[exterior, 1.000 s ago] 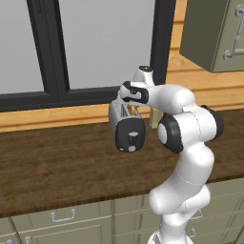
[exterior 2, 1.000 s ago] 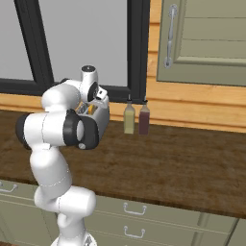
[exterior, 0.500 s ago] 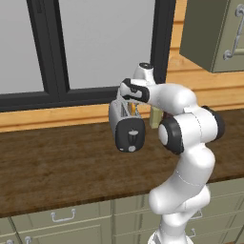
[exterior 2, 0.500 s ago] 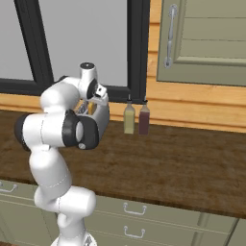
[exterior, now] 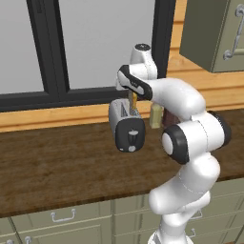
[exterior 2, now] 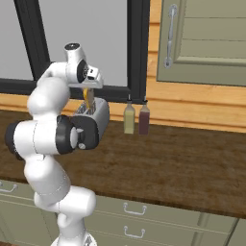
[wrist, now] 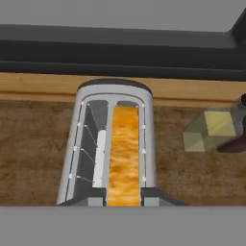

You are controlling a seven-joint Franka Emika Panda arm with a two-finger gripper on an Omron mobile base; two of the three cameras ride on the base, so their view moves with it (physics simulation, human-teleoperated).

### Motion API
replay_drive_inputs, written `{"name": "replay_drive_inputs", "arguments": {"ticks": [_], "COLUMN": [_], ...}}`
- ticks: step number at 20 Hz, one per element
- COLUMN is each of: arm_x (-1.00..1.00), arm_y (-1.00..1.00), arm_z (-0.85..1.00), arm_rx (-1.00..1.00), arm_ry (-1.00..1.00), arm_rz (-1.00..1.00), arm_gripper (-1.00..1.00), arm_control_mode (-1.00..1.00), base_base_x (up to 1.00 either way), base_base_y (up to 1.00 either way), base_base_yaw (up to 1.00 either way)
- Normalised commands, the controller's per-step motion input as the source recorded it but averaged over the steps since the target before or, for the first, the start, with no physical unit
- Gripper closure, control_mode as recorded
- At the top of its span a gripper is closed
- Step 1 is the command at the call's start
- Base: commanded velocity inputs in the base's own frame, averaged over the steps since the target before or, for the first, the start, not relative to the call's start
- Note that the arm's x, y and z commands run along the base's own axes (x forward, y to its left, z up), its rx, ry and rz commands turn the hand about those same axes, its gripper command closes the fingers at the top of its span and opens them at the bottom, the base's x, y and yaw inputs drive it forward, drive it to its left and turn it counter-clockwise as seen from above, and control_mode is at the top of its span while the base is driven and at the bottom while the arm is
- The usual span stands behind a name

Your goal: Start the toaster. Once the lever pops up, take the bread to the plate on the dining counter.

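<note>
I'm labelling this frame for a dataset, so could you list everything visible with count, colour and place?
toaster: one, silver-grey with black end panel, on the wood counter below the window.
bread: one slice, yellow-brown, rising out of one toaster slot, pinched from above.
bottles: two, one pale yellow-green, one dark red-brown, side by side beside the toaster near the wall.
counter: one, dark brown wood-grain, over grey-green drawers with handles.
window: black frame, grey panes, behind the counter.
wall cabinet: one, grey-green, upper right.
gripper: one, white arm's hand above the toaster, shut on the bread.
</note>
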Motion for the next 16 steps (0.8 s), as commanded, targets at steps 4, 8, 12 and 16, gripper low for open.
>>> {"name": "replay_drive_inputs", "arguments": {"ticks": [4, 8, 12, 16], "arm_x": [-0.66, -0.87, -1.00, -1.00], "arm_y": [0.18, 0.13, 0.01, 0.00], "arm_z": [0.25, 0.66, 0.58, 0.46], "arm_rx": [-0.12, -0.19, -0.24, -0.07], "arm_ry": [-0.24, -0.28, -0.38, -0.22], "arm_rz": [0.00, 0.11, 0.14, 0.09], "arm_gripper": [1.00, 1.00, 1.00, 1.00], "arm_control_mode": [-1.00, -1.00, -1.00, -1.00], "base_base_x": [0.00, 0.00, 0.00, 0.00], "base_base_y": [0.00, 0.00, 0.00, 0.00], "base_base_yaw": [0.00, 0.00, 0.00, 0.00]}}
